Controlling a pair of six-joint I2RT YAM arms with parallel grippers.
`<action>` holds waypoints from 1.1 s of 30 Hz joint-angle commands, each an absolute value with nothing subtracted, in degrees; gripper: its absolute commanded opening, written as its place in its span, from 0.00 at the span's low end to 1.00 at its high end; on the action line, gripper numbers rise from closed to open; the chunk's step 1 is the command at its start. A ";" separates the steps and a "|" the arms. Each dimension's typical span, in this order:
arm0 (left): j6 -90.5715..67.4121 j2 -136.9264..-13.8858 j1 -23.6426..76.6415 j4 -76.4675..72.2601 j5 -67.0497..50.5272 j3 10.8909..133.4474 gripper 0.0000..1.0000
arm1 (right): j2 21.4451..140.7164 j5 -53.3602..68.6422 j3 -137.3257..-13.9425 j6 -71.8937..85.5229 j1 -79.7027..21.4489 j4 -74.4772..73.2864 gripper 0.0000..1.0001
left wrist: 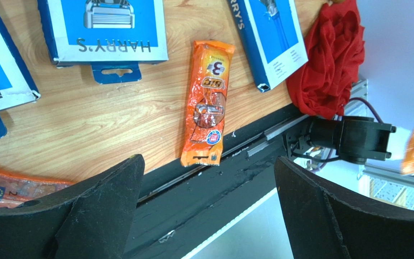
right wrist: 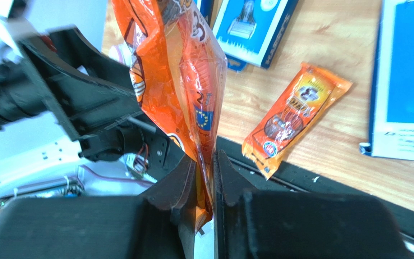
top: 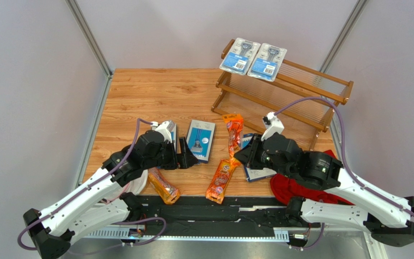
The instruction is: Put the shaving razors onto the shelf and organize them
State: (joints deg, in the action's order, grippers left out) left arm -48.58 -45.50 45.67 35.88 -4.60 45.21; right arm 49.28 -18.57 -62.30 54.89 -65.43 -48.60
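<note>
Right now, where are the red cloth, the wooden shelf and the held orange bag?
red cloth (left wrist: 328,59), left wrist view, bunched middle
wooden shelf (top: 306,83), top view, bare upper slats
held orange bag (right wrist: 163,70), right wrist view, middle

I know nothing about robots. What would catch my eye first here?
The right gripper is shut on a bright orange razor bag, holding it near the middle of the table. At the back right, a wooden shelf carries two blister packs side by side on its top tier. A red cloth lies crumpled at the near edge, by the right arm.
</note>
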 commanded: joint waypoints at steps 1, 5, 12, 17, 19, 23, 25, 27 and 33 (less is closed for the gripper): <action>-47.81 -46.49 45.79 32.96 -6.94 44.82 0.99 | 47.73 -21.45 -67.75 50.90 -61.62 -53.35 0.00; -47.55 -47.11 45.79 33.05 -7.56 44.65 0.99 | 48.08 -16.19 -71.62 46.15 -52.59 -53.79 0.00; -47.72 -47.11 45.79 33.48 -8.09 43.86 0.99 | 52.11 -4.41 -80.41 38.77 -38.33 -54.49 0.00; -47.73 -47.02 45.79 33.84 -8.26 43.68 0.99 | 57.47 5.34 -85.69 36.04 -29.91 -54.40 0.00; -47.81 -47.02 45.79 33.84 -8.26 43.68 0.99 | 58.79 8.25 -87.45 35.77 -27.26 -53.53 0.00; -47.81 -47.20 45.79 33.66 -8.44 43.33 0.99 | 61.43 17.20 -88.50 36.74 -18.31 -50.37 0.00; -47.81 -47.20 45.79 33.58 -8.44 42.89 0.99 | 62.48 19.67 -89.29 37.18 -15.48 -49.14 0.00; -47.99 -47.20 45.79 33.40 -8.44 42.54 0.99 | 63.97 23.54 -89.56 37.44 -11.26 -47.65 0.00; -48.34 -46.76 45.79 33.40 -8.61 41.57 0.99 | 66.53 33.31 -87.72 42.01 -1.15 -40.97 0.00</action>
State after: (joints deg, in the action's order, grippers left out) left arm -48.51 -47.20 45.67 34.87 -7.64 42.00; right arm 65.80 23.68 -87.05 39.05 -5.54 -48.71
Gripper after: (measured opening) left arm 0.990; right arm 0.144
